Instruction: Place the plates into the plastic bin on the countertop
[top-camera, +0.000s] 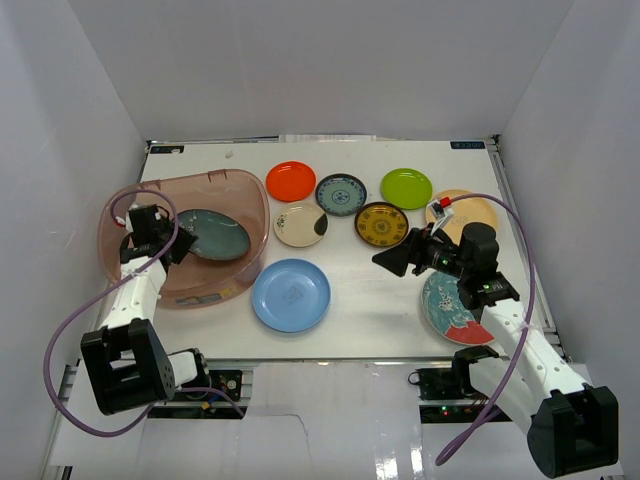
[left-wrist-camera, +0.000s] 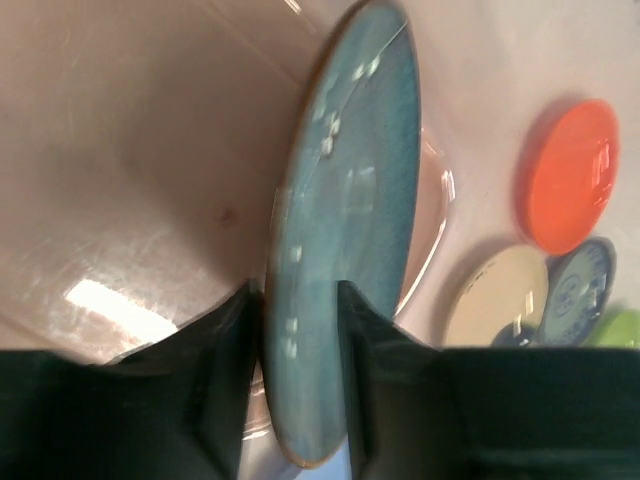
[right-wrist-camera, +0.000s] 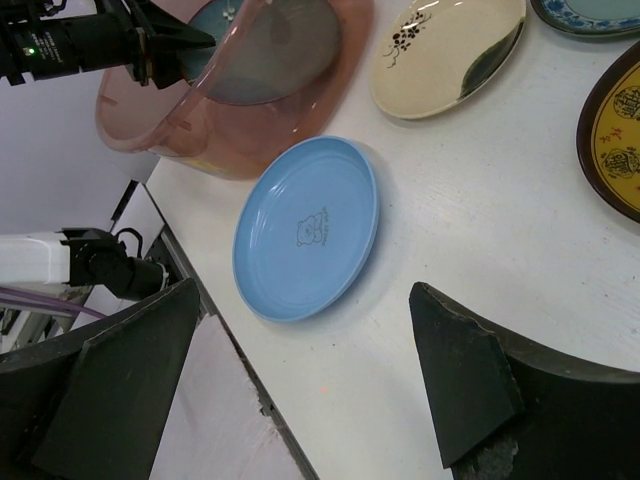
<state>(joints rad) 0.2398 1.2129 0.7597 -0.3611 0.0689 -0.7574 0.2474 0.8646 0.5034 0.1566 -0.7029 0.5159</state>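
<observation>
My left gripper (top-camera: 172, 246) is opening around the near rim of the dark teal plate (top-camera: 213, 234) inside the pinkish plastic bin (top-camera: 215, 290). In the left wrist view the plate (left-wrist-camera: 345, 200) stands edge-on between my fingers (left-wrist-camera: 225, 350) over the bin (left-wrist-camera: 130, 150). My right gripper (top-camera: 400, 258) is open and empty above the countertop (top-camera: 370, 300). In the right wrist view the light blue plate (right-wrist-camera: 305, 228) lies just beyond its gripper (right-wrist-camera: 300, 370). The light blue plate (top-camera: 291, 295) lies next to the bin.
Other plates lie on the countertop: orange (top-camera: 291, 181), blue-patterned (top-camera: 341, 194), lime green (top-camera: 406, 188), tan (top-camera: 470, 213), cream (top-camera: 300, 225), yellow-brown (top-camera: 381, 224), and red-and-teal floral (top-camera: 450, 312) under my right arm. White walls enclose the table.
</observation>
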